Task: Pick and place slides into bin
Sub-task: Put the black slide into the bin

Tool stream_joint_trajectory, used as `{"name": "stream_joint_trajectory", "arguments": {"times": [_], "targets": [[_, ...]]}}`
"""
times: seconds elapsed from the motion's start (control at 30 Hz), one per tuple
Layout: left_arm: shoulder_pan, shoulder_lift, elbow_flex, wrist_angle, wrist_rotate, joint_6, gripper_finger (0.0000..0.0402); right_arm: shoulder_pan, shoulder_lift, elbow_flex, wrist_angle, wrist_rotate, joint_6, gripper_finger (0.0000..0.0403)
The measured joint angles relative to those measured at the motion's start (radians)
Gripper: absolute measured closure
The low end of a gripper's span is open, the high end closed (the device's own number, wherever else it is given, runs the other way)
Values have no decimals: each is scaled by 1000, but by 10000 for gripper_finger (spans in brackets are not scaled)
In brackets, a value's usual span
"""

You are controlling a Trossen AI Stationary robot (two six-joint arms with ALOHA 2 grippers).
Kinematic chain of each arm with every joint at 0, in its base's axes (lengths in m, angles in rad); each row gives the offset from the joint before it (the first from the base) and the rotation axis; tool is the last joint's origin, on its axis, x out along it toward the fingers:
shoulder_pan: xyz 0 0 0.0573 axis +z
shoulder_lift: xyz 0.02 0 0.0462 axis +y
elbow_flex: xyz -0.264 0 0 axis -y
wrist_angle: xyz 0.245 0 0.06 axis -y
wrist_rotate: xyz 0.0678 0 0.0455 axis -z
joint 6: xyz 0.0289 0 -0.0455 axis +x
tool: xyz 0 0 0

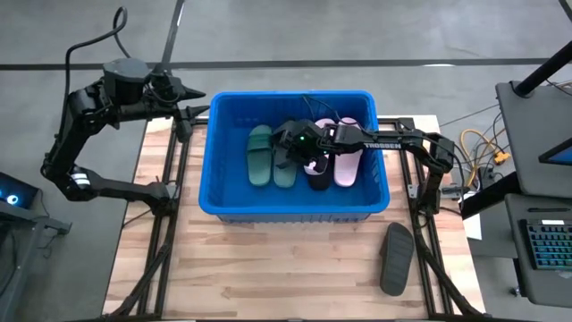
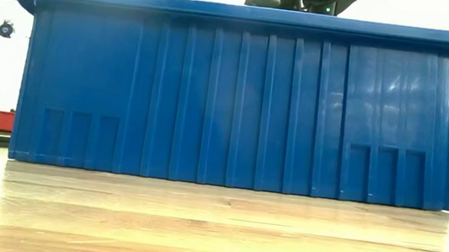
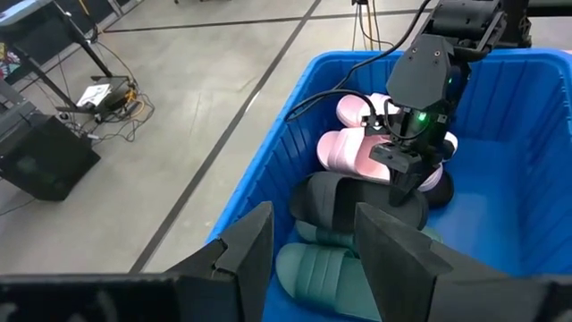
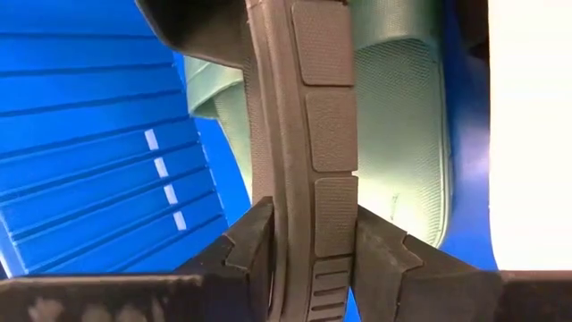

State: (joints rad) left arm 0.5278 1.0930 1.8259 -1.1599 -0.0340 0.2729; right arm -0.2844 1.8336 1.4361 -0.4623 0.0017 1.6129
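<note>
The blue bin (image 1: 295, 207) stands mid-table and fills the low view (image 2: 236, 102). Inside lie two green slides (image 1: 261, 156), a black one (image 1: 317, 175) and pink ones (image 1: 348, 163). My right gripper (image 1: 298, 148) reaches down into the bin, shut on a dark slide (image 3: 344, 201) that lies over the green pair (image 3: 317, 273). Another charcoal slide (image 1: 398, 259) rests sole up on the table at the near right, outside the bin. My left gripper (image 3: 313, 250) hovers open by the bin's far left corner (image 1: 198, 95), with nothing between its fingers. My right gripper has the dark slide's sole by its side edge (image 4: 313, 224), the edge with square ribbed pads, between its two fingers; the sole fills the gap. The fingers (image 4: 255, 246) slant down from the table's right side. The slide rests on the green slides (image 4: 402, 134).
Bare wooden tabletop (image 1: 286, 268) lies in front of the bin. Dark frame rails (image 1: 170, 192) run along both sides of the bin. Cables and equipment stand on the floor beyond the table's left and right edges.
</note>
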Motion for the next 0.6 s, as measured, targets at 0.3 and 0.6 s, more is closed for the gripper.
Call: {"name": "stream_joint_trajectory", "arguments": {"times": [0.3, 0.6], "targets": [[0, 0, 0, 0, 4, 0, 258, -2, 0, 0, 14, -2, -63, 292], [0, -1, 0, 0, 7, -2, 258, -23, 0, 0, 49, -85, -59, 291]]}}
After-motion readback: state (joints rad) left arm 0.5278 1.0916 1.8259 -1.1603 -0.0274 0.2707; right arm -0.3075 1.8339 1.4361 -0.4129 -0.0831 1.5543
